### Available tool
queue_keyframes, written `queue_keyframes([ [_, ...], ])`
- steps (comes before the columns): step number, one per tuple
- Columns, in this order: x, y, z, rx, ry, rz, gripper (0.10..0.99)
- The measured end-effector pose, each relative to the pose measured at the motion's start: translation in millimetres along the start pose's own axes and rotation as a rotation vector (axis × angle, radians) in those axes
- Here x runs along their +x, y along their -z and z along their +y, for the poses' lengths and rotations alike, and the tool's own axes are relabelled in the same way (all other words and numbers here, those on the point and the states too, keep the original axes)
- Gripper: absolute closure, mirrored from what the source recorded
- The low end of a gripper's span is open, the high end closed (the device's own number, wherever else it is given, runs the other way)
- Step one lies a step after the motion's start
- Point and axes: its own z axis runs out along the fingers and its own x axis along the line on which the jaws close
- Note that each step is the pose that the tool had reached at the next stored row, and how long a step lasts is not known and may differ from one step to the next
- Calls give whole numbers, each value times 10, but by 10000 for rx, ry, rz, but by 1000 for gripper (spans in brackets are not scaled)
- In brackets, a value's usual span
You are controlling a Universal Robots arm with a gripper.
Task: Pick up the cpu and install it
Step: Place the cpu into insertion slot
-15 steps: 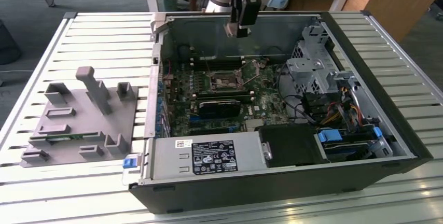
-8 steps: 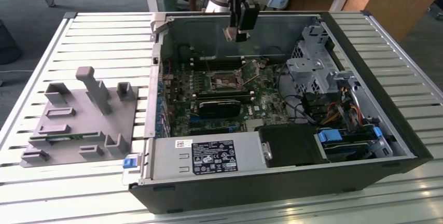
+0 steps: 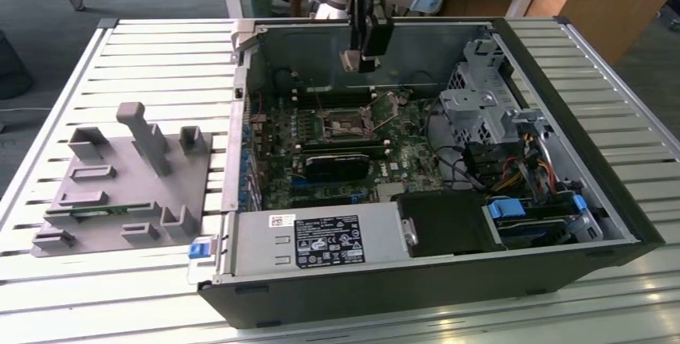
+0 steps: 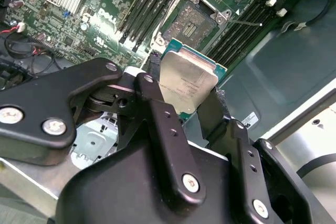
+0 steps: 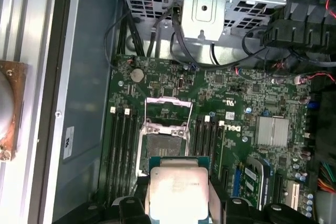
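Gripper (image 4: 185,92) pinched narrowly on the cpu (image 4: 189,77) by its edges; cpu held clear above the open socket (image 4: 193,22).

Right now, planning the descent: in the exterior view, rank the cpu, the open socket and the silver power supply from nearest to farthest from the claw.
1. cpu: held in the claw.
2. open socket: on the motherboard, mid-case.
3. silver power supply: at the case's near edge.

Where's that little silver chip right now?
In both wrist views the cpu sits gripped in the hand, hovering close to the open socket inside the computer case.
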Motion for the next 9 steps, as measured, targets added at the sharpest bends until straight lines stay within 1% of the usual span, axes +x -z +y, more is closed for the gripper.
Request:
queue_keyframes([
  [2, 0, -15, 0, 8, -103, -4, 553],
  [9, 0, -23, -1, 7, -111, -4, 553],
])
